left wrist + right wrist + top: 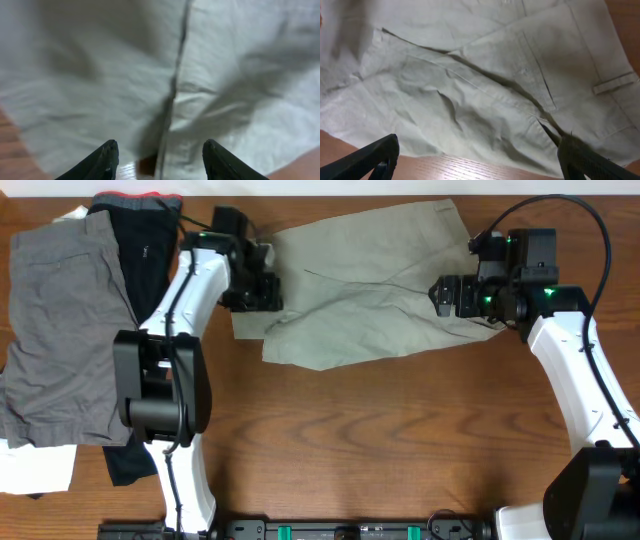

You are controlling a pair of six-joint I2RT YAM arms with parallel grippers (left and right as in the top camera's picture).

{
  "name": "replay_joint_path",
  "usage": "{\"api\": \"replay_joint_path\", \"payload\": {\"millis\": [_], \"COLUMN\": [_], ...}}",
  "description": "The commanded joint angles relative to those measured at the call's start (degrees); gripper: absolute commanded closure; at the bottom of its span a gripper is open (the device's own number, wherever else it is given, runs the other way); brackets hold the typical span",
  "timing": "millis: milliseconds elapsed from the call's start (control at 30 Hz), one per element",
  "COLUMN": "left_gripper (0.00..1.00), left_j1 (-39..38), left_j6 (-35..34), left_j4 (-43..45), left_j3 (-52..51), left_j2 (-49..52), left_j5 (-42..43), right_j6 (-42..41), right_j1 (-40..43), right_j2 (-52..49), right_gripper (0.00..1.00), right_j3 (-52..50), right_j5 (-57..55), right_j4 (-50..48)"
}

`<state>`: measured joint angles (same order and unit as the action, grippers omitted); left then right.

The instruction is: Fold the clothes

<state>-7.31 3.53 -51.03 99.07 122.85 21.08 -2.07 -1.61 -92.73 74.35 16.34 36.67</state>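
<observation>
The khaki-beige shorts [360, 290] lie crumpled and partly folded over themselves at the back middle of the table. My left gripper [262, 285] is open at their left edge; the left wrist view shows the cloth and a seam [175, 85] between its spread fingers [159, 162]. My right gripper [445, 295] is open over the right end of the shorts. The right wrist view shows the wrinkled cloth [470, 100], a belt loop [615, 83] and a pocket slit, with both fingers wide apart [477, 160] above the hem and bare wood.
Darker grey shorts [60, 330] lie at the left on a pile with a black garment with red waistband [135, 230] and white cloth [35, 470]. Bare wood table [400, 440] stretches in front of the shorts.
</observation>
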Motion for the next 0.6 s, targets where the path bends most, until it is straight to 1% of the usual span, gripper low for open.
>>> {"api": "replay_joint_path", "payload": {"millis": [0,200,267,333,400,567], "left_gripper": [0.44,0.44,0.45,0.48,0.48,0.49], "left_j1": [0.1,-0.1,-0.3,-0.7,-1.1,-2.7], "left_j6": [3.6,3.5,3.5,3.5,3.5,3.3], "left_j4": [0.2,0.5,0.3,0.0,-0.3,-2.1], "left_j3": [-1.8,-2.8,-3.0,-3.0,-3.0,-3.7], "left_j2": [0.9,2.8,2.9,2.9,2.9,2.9], "left_j5": [0.3,0.6,1.1,3.0,4.5,4.4], "right_j6": [2.1,2.2,2.2,2.2,2.6,2.6], "right_j1": [0.0,-0.2,-0.2,-0.2,-0.2,-0.2], "right_j2": [-0.3,-0.3,-0.3,-0.3,-0.3,-0.3], "right_gripper": [0.01,0.01,0.01,0.01,0.01,0.01], "right_j3": [-0.2,-0.2,-0.2,-0.2,-0.2,-0.2], "right_j5": [3.6,5.0,4.9,4.9,4.9,4.7], "right_j4": [0.2,0.4,0.1,-0.1,-0.2,-0.2]}}
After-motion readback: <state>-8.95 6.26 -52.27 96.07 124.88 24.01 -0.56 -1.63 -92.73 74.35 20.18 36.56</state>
